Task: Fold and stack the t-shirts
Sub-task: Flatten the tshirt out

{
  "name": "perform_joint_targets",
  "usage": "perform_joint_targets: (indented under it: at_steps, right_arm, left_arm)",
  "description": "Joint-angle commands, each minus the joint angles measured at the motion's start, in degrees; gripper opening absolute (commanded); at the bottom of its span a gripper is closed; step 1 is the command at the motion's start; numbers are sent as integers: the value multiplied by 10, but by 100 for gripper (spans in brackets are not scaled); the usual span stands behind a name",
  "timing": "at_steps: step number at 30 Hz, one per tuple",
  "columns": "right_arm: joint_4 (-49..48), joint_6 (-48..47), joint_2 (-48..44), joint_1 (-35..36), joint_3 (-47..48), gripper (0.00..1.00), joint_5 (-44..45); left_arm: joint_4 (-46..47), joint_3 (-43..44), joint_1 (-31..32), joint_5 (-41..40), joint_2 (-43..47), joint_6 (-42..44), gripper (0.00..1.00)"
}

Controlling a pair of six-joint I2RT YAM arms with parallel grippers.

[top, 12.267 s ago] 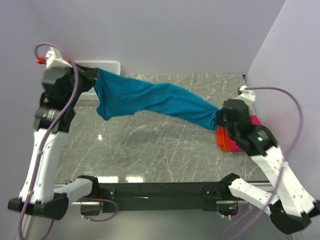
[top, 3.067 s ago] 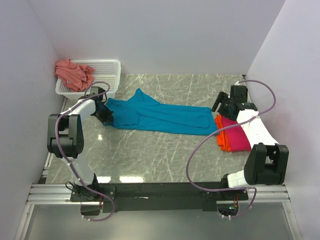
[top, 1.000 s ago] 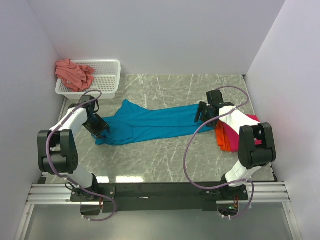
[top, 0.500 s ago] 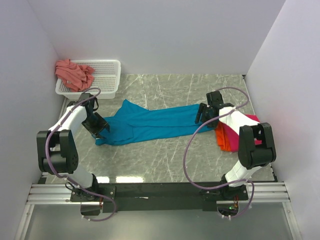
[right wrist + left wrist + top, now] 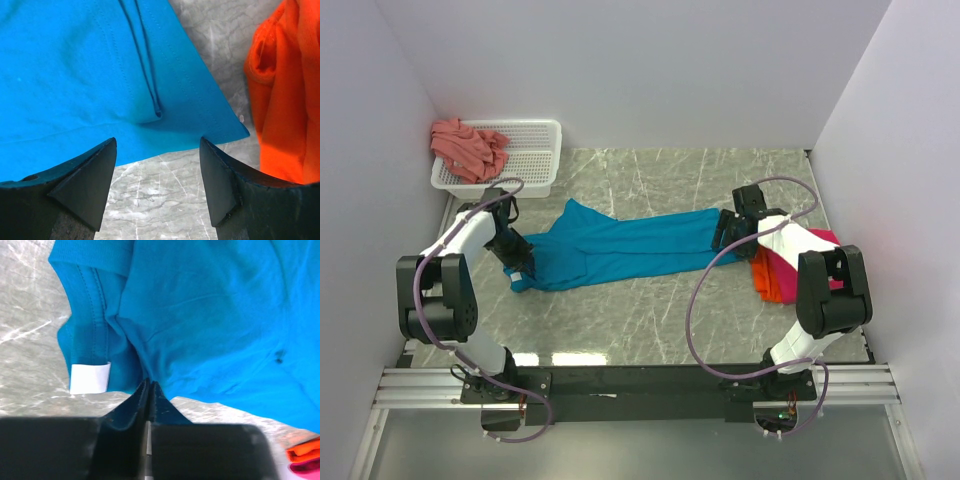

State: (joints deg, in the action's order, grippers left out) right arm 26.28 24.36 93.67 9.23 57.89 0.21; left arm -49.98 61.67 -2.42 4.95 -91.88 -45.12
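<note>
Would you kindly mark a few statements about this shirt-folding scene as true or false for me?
1. The left gripper is closed on a pinch of the teal shirt. True.
2. The right gripper is clamped on the orange shirt. False: its jaws stand open over the teal shirt's edge, and the orange shirt lies beside it.
3. A salmon-pink shirt sits in the basket. True.
4. The teal shirt hangs in the air between the arms. False: it lies stretched out on the table.
</note>
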Motion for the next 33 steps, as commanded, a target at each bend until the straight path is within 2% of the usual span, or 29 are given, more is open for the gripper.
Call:
perform_joint_targets:
  at_steps: [1, 7, 13, 26, 29, 32, 33]
  right_arm:
    - [-2, -5, -24, 4, -2, 73, 19]
    - [-18, -9, -37, 4, 2, 73, 6]
    - [-25, -5, -5, 4, 42, 73, 0]
    - [-18, 9, 82, 13, 79, 67, -3]
    - [-21, 10, 84, 15, 73, 65, -3]
    - [-29, 10, 84, 18, 71, 55, -15]
    - [-30, 11, 83, 20, 73, 49, -18]
  left_arm:
    - [-1, -2, 3, -10, 5, 9, 1]
    - [34, -25, 4, -30, 70, 11, 1]
    - [84, -30, 4, -25, 117, 2, 1]
    - [112, -45, 3, -39, 146, 5, 1]
    - [115, -47, 3, -37, 142, 5, 1]
    - [117, -49, 3, -35, 138, 4, 1]
    - [116, -48, 3, -36, 137, 5, 1]
